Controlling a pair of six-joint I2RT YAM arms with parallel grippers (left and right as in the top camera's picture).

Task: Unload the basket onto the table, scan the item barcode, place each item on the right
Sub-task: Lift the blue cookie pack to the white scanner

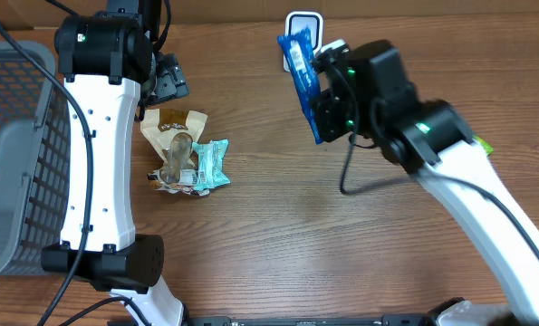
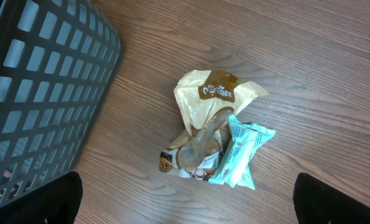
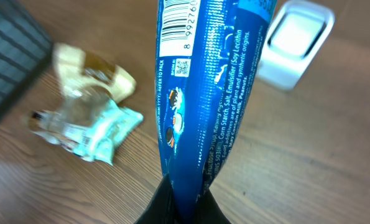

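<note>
My right gripper [image 3: 186,200] is shut on the lower end of a blue snack packet [image 3: 203,99], which it holds upright above the table. The packet's barcode [image 3: 175,22] shows near its top edge. In the overhead view the blue packet [image 1: 302,81] stands just in front of the white scanner [image 1: 303,25], with the right gripper [image 1: 324,110] to the right of it. That scanner [image 3: 295,43] lies beyond the packet, to its right. My left gripper [image 2: 188,210] hangs open over the table with nothing between its fingers, close to a pile of snack packets.
The pile holds a beige packet [image 2: 212,93], a teal packet [image 2: 244,155] and a clear wrapper [image 1: 174,163]. A grey mesh basket [image 1: 15,154] stands at the left edge of the table, and the left arm's white link [image 1: 101,163] rises beside it.
</note>
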